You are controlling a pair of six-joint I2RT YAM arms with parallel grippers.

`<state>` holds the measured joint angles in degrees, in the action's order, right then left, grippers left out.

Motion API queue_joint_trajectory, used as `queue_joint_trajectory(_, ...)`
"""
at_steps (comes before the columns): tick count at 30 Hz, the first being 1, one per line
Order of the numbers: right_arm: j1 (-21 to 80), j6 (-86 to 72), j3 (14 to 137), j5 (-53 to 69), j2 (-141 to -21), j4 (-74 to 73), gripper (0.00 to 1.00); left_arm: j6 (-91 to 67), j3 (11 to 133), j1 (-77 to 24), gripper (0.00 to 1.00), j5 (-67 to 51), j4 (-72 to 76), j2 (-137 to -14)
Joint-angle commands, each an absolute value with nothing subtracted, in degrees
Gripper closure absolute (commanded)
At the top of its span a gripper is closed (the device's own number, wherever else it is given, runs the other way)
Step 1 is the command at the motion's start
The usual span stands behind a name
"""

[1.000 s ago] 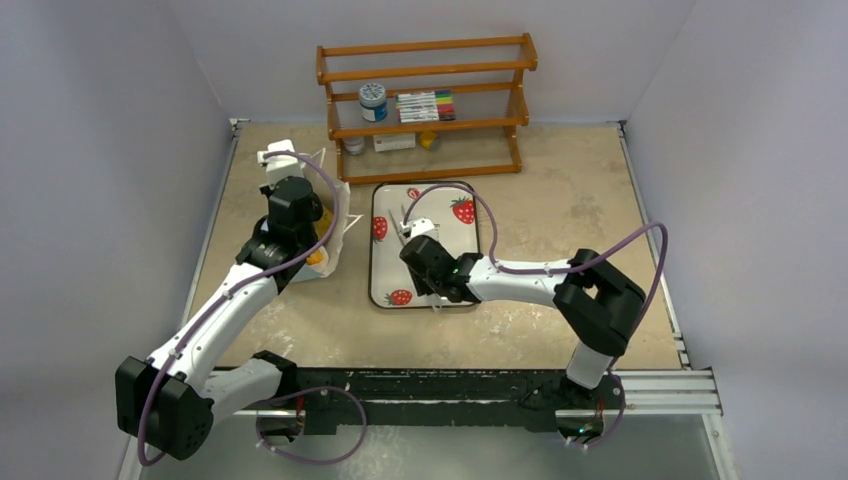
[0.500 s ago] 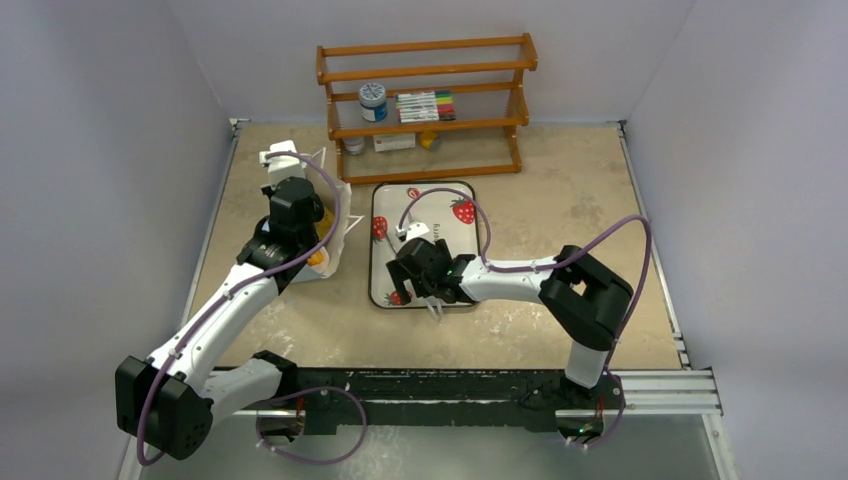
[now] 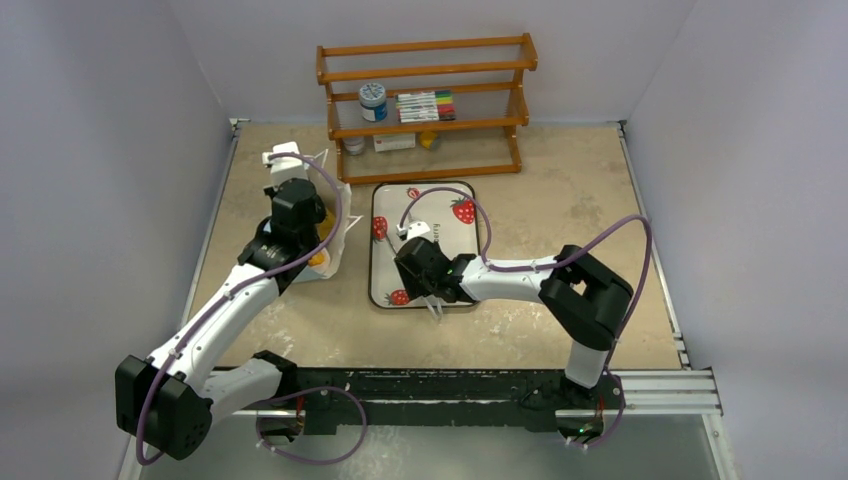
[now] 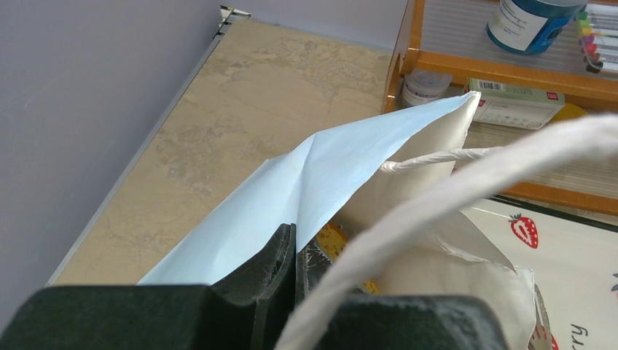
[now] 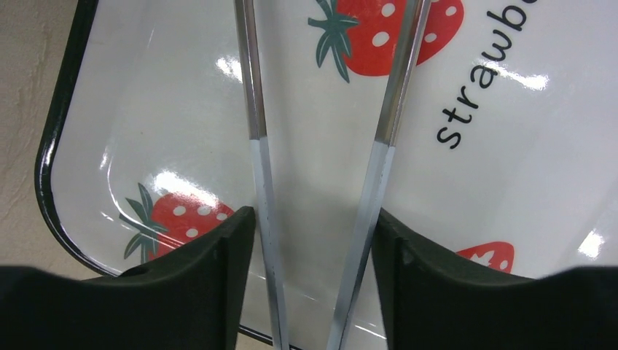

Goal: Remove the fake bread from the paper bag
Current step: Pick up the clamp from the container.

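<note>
Bread [image 3: 318,257] shows from overhead as orange and yellow bits inside the bag [image 3: 338,222]. The bag sits on the table [image 3: 560,200] just at 9 o'clock of the tray [image 3: 455,245]. Your left arm [image 3: 235,295] reaches over the bag, and its wrist covers much of the mouth. Your right arm [image 3: 510,268] comes in from 3 o'clock with its wrist above the tray's near half. A thin end of the tongs [image 3: 436,307] pokes out toward 6 o'clock at the tray's near rim. A shelf [image 3: 425,100] stands at 12 o'clock of the tray.

At your left wrist, the left jaws are pressed together on the bag's [image 4: 291,182] blue near wall, right at its rim. Just past them at 1 o'clock, a yellow piece of bread [image 4: 334,239] lies inside against the white lining. A white cord handle [image 4: 452,193] sweeps blurred across the lens. The tray [image 4: 576,284] shows at 4 o'clock and the shelf [image 4: 408,44] at 1 o'clock.

At your right wrist, the right jaws pinch the tongs [image 5: 256,146] from either side, one finger [image 5: 211,270] against each metal arm. The arms fan apart toward 12 o'clock over the tray [image 5: 182,124], which carries strawberry prints. You cannot see the tips. Bare table [image 5: 29,109] lies at 9 o'clock.
</note>
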<state>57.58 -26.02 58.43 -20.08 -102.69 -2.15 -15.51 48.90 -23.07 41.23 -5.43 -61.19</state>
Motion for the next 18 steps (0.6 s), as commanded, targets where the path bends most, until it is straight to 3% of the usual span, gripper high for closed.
queue_joint_trajectory(1,57.5,-26.4,57.7,-20.1,-100.8,0.2,0.45,-17.0,47.7,-23.8,1.0,40.8,-7.6,-61.7)
queue_joint_trajectory(12,57.6,-25.7,55.9,-19.2,-94.9,0.6,0.57,-18.4,46.8,-26.3,1.0,42.2,-8.1,-63.1)
queue_joint_trajectory(18,57.5,-25.9,53.1,-19.1,-87.4,-1.1,0.58,-19.3,46.2,-27.9,1.0,43.5,-8.5,-63.9)
